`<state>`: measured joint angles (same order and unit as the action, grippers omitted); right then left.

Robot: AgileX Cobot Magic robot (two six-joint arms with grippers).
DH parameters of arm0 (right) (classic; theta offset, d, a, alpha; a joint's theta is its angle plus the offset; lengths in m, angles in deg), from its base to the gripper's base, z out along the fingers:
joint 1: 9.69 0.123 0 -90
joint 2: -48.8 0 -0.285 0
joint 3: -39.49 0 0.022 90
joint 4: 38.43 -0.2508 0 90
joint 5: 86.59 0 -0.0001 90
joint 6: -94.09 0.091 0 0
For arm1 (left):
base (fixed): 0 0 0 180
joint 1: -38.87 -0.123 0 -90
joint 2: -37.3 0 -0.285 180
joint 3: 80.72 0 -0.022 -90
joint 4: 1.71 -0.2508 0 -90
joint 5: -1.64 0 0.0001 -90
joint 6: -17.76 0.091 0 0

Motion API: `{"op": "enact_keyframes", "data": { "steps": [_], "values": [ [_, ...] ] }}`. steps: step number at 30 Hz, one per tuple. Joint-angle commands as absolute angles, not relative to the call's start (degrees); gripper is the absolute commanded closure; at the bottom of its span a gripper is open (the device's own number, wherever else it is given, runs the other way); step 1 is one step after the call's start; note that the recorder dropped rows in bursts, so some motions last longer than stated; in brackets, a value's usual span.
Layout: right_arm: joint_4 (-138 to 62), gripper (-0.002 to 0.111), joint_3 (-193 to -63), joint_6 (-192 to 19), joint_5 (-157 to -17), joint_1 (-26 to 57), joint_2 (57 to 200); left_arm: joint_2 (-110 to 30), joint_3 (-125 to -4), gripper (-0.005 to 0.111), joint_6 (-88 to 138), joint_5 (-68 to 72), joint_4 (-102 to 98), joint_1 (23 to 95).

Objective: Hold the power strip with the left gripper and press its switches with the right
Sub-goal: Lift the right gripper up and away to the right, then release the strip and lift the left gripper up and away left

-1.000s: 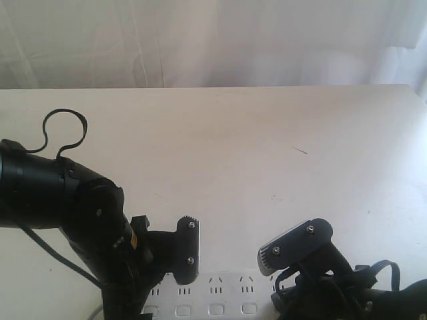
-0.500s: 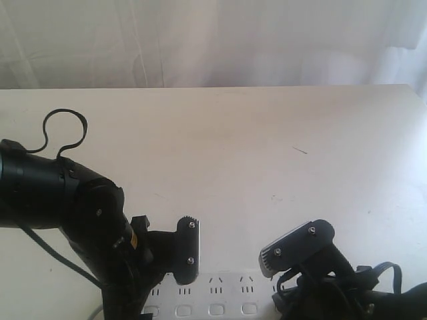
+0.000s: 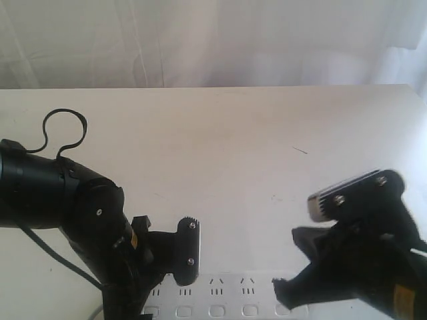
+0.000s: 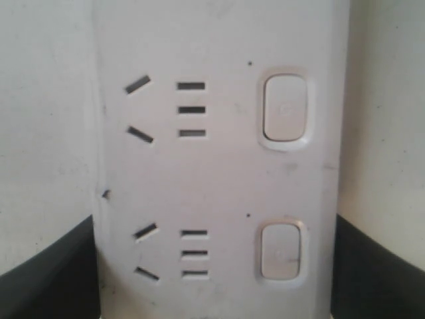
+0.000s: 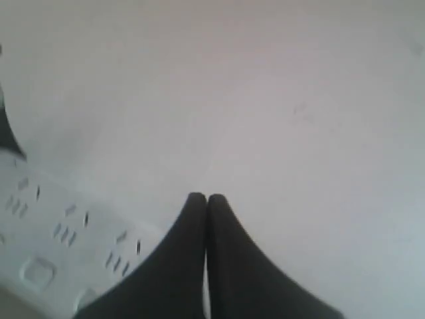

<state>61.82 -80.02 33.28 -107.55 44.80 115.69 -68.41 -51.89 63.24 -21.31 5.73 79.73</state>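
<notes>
Exterior view: the power strip (image 3: 227, 293) lies flat on the pale desk (image 3: 233, 147) at the 6 o'clock edge of the frame, its length running from 9 to 3 o'clock. A row of switches (image 3: 217, 310) runs along its near side, five of them in sight. A dark arm (image 3: 60, 193) with a looped black cable (image 3: 63, 130) reaches in from 8 o'clock, and its screwed camera mount (image 3: 188, 250) stands at the strip's far edge. In the left wrist view the left pincer (image 4: 212, 222) straddles the strip, spread wide. A dark finger (image 4: 46, 279) lies against each long edge, so the bar is gripped across its width. Two outlets and two of the rounded buttons show between the fingers there. At 4 to 5 o'clock in the exterior view sits the right pincer (image 3: 281, 288), with a shiny silver-grey block (image 3: 347, 190) on its wrist. It is angled down toward 7 o'clock, and its dark tip lies over the strip's 3 o'clock end, just beside the last visible switch. It does not touch the plastic. The right wrist view shows its two black fingers (image 5: 189, 252) pressed together with nothing between them. Their tips are seen against bare desk, with the strip off to one side. Behind the desk, at 12 o'clock, hangs a white curtain (image 3: 213, 40).
</notes>
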Motion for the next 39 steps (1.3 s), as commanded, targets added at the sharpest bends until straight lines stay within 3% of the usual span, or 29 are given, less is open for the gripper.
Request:
{"op": "enact_keyframes", "data": {
  "steps": [1, 9, 11, 13, 14, 16, 17, 24, 31, 39],
  "values": [
    [61.5, 0.108, -81.7, 28.1, -111.8, 44.5, 107.6, -69.9, -50.3, 0.107, 64.3, -23.5, 5.2, 80.2],
    [61.5, 0.108, -82.7, 23.1, -113.7, 44.5, 101.3, -69.9, -50.3, 0.106, 64.0, -23.5, 5.5, 80.2],
    [61.5, 0.108, -82.7, 23.7, -113.2, 44.5, 101.3, -69.9, -50.3, 0.095, 64.0, -23.5, 5.5, 80.2],
    [61.5, 0.108, -82.7, 23.7, -111.9, 44.5, 101.3, -69.9, -50.3, 0.065, 64.0, -22.0, 5.5, 80.2],
    [61.5, 0.108, -82.7, 23.7, -111.6, 44.5, 101.3, -69.9, -50.3, 0.036, 64.0, -18.9, 5.2, 80.2],
    [61.5, 0.108, -82.7, 23.7, -111.6, 44.5, 101.3, -69.9, -50.3, 0.008, 64.0, -11.7, 3.0, 80.2],
    [61.5, 0.108, -82.7, 23.7, -111.6, 44.5, 101.3, -69.9, -50.3, 0.004, 64.2, -9.5, 1.7, 80.2],
    [61.5, 0.108, -82.7, 23.7, -110.3, 44.5, 101.3, -69.8, -53.3, 0.002, 64.2, -11.3, -2.8, 80.2],
    [61.5, 0.108, -82.6, 23.7, -110.2, 44.5, 101.3, -63.8, -57.5, 0.002, 66.2, -27.7, -4.1, 80.2],
    [61.5, 0.108, -82.6, 23.7, -111.2, 44.5, 101.3, -54.2, -59.0, 0.002, 61.8, -27.7, -0.2, 80.2]
  ]
}}
